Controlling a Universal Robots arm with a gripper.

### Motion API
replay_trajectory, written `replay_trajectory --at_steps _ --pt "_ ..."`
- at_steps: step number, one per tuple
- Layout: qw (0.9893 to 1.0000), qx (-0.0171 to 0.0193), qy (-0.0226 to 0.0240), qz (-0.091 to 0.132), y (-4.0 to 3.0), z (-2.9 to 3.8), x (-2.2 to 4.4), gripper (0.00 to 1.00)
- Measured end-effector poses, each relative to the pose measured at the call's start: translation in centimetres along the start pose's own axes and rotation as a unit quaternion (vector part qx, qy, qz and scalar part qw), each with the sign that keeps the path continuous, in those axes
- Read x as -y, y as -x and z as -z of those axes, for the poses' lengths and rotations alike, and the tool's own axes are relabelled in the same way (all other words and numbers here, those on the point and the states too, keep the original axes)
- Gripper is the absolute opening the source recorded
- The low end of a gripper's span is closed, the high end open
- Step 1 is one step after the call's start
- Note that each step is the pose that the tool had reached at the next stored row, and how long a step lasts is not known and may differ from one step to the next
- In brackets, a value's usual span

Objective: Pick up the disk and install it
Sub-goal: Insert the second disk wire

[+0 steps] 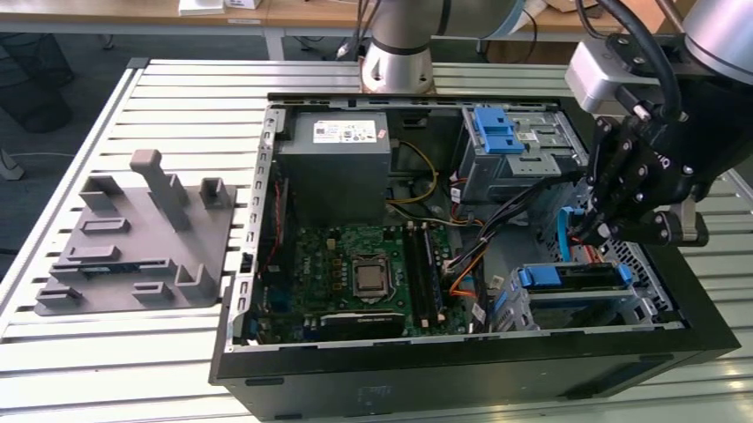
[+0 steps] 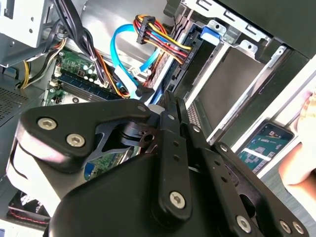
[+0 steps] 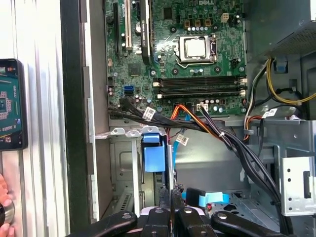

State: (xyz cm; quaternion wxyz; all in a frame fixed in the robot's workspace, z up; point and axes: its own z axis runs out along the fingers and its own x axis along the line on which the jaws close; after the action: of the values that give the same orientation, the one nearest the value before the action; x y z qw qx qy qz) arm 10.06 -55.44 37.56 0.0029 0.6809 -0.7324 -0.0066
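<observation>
Disk [image 1: 572, 233] sits in its blue frame, not in my claw [image 1: 602, 227], down in the bay [image 1: 570, 284] by the case [image 1: 471, 374] wall on the exterior view's right.

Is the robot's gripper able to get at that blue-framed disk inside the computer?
Probably yes. The gripper hangs right over the open case, and the disk in its blue frame lies just beneath, with no lid covering it.

A slatted metal table [image 1: 153, 352] fills the foreground. Beyond it, wooden desks [image 1: 294, 18] line the far edge over dark floor [image 1: 30, 185], with what may be a wire bin [image 1: 30, 75].
</observation>
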Motion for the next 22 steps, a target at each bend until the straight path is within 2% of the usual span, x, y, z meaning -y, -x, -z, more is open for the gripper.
replay_trajectory --at_steps 3,15,22 --pt "1.0000 0.0000 -0.0001 0.000 0.04 0.32 -0.02 0.16" --pt "1.0000 0.0000 -0.0003 0.000 0.04 0.33 -0.15 0.16" --pt "1.0000 0.0005 -0.0077 0.000 0.25 0.65 -0.54 0.16"
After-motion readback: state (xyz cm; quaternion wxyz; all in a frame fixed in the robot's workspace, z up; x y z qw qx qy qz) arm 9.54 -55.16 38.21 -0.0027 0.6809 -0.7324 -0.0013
